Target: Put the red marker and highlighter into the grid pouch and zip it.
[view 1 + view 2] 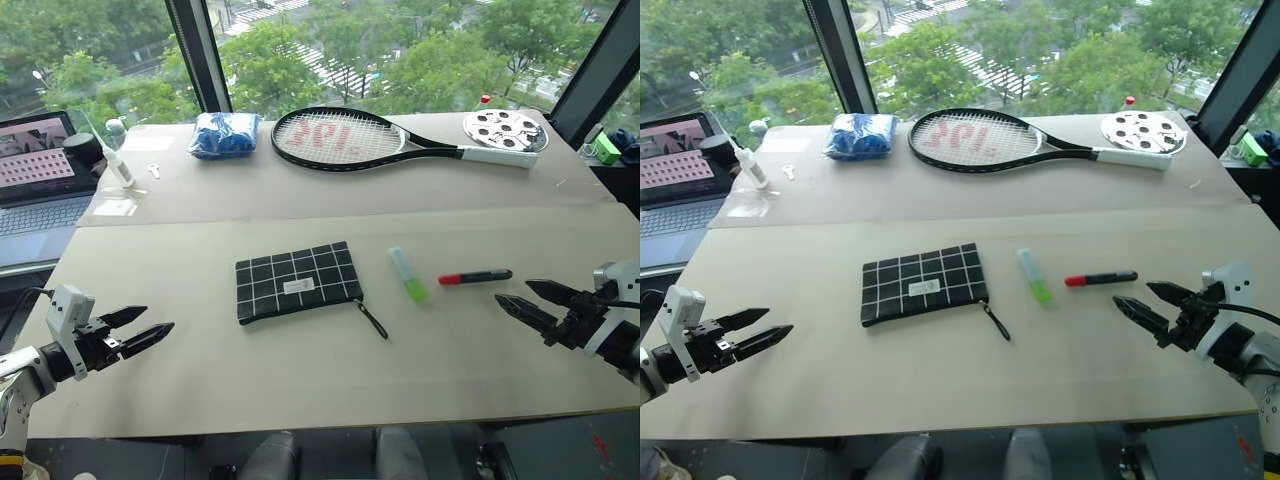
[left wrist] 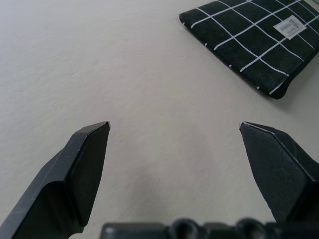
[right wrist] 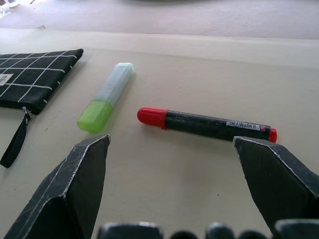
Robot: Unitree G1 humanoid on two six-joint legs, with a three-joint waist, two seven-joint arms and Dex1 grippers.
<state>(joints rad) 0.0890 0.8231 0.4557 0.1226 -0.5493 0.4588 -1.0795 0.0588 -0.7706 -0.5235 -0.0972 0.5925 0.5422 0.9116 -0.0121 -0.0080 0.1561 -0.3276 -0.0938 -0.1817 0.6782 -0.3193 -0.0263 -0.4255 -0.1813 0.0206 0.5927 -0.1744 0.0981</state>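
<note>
Both grippers, left (image 1: 160, 331) and right (image 1: 511, 300), spread wide, empty. Black grid-lined fabric pouch (image 1: 297, 281), pale-green chunky highlighter (image 1: 407, 274), black-barrelled red-capped marker (image 1: 475, 277) mid-table, apart. Risk: round pens rolling when nudged; flat pouch sliding during unzipping.

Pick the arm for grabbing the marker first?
Right, likely. The marker lies just ahead of the open right pincer, with the highlighter beyond it. The open left pincer sits past the pouch, far from both pens.

tennis racket (image 1: 345, 138), blue cloth bundle (image 1: 224, 134), laptop (image 1: 40, 180)
</note>
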